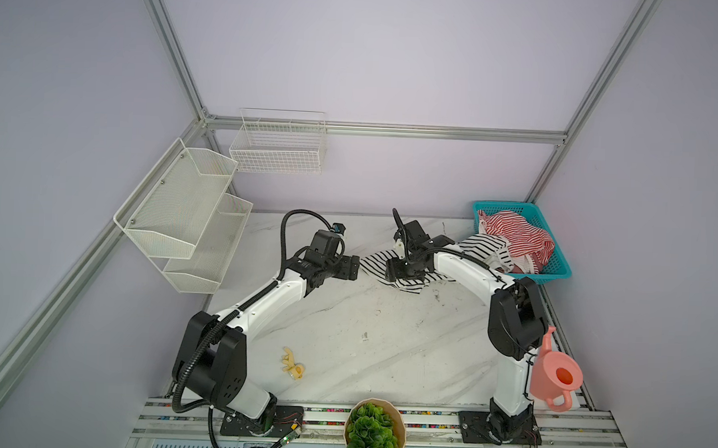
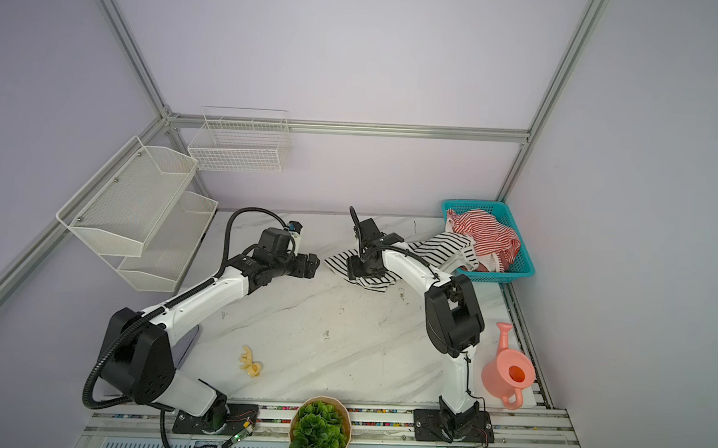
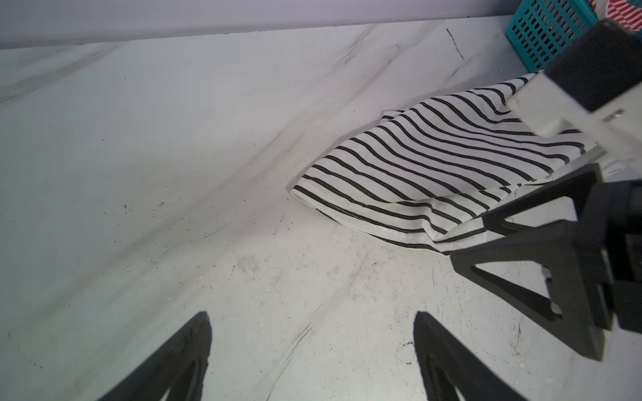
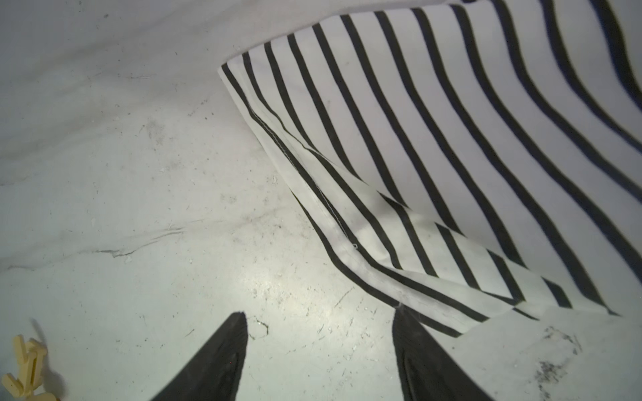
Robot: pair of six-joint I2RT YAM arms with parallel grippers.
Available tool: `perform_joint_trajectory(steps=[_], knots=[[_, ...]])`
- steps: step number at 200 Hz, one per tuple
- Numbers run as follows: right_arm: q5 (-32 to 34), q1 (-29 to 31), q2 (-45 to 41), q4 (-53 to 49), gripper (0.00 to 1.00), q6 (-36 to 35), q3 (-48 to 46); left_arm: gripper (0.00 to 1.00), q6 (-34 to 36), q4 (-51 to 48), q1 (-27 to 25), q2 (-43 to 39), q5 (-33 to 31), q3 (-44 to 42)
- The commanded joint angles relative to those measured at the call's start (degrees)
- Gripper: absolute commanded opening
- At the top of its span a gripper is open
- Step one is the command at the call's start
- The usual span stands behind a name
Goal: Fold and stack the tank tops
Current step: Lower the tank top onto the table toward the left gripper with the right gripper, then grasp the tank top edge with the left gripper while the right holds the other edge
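Left gripper spread wide, empty, black-and-white top ahead of it; right wrist: right gripper parted, empty, one tip at the hem, so slide under before pinching; in a top view, red-and-white top in basket behind it.

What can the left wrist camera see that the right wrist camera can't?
Only the left wrist view shows the teal basket and the left gripper, its jaws wide apart. Only the right wrist view shows the little yellow toy. Both show the black-and-white tank top lying on the marble table, and the right gripper with open jaws by the top's hem.
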Motion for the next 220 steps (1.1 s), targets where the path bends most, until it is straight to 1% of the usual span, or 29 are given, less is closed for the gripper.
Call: perform_joint_trajectory(steps=[1, 16, 20, 28, 53, 72, 122, 143, 173, 190, 220], knots=[[0.1, -2.3, -5.7, 4.0, 0.62, 2.3, -5.2, 0.90, 2.1, 2.7, -0.1, 6.9, 1.6, 9.1], [-1.4, -4.1, -8.7, 7.0, 0.58, 3.9, -10.0, 0.90, 2.8, 2.1, -0.1, 12.6, 0.8, 13.6], [-1.6, -4.5, -9.5, 7.6, 0.57, 4.2, -11.2, 0.89, 4.6, 1.8, -0.1, 14.2, 0.8, 15.0], [-2.0, -5.4, -10.8, 8.9, 0.55, 4.7, -13.5, 0.88, 5.5, 1.3, -0.1, 17.1, 0.7, 17.4], [-3.5, -8.0, -13.8, 11.6, 0.50, 5.9, -18.7, 0.78, 7.6, -0.8, -0.1, 25.1, 0.4, 24.7], [-4.7, -9.9, -15.1, 13.4, 0.48, 6.4, -21.4, 0.76, 8.0, -2.9, 0.0, 29.2, -1.2, 28.6], [-6.5, -13.9, -14.7, 16.0, 0.47, 6.3, -25.0, 0.74, 10.6, -3.9, 0.0, 33.7, -3.0, 31.8], [-7.3, -15.5, -14.1, 17.5, 0.41, 6.7, -26.3, 0.71, 10.9, -4.4, 0.1, 35.1, -5.0, 32.5], [-8.2, -16.3, -12.4, 19.2, 0.31, 7.1, -26.9, 0.67, 10.9, -4.6, 0.3, 36.4, -3.9, 32.9], [-8.7, -16.5, -11.3, 19.9, 0.27, 7.3, -27.0, 0.67, 10.9, -4.6, 0.3, 36.8, -3.2, 32.9], [-9.0, -16.8, -9.2, 20.4, 0.24, 7.3, -26.7, 0.66, 10.4, -4.7, 0.3, 37.8, -2.3, 33.0]])
